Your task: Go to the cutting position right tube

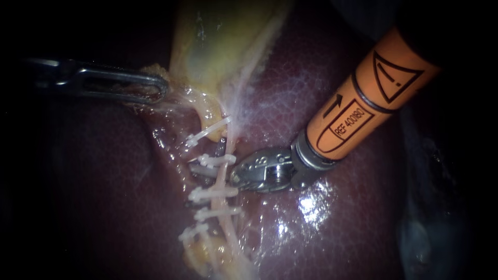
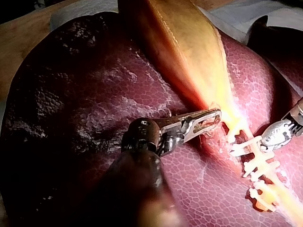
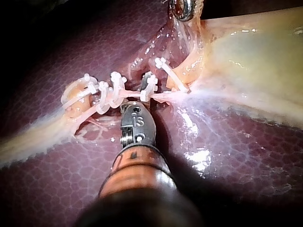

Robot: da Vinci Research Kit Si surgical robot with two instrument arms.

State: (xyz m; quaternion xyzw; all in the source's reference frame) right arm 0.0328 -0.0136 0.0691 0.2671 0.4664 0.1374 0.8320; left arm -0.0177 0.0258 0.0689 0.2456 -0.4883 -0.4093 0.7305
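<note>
- Left instrument: jaws closed on tissue at the narrow end of the gallbladder, above the clips.
- Right instrument: its tip touches the right tube, in the gap between the second and third clips down from the gallbladder. Whether it is open or closed cannot be told, as the tip is hidden against the tube.
- Right tube: thin and pale, it runs from the gallbladder down across the liver, with white clips across it.
</note>
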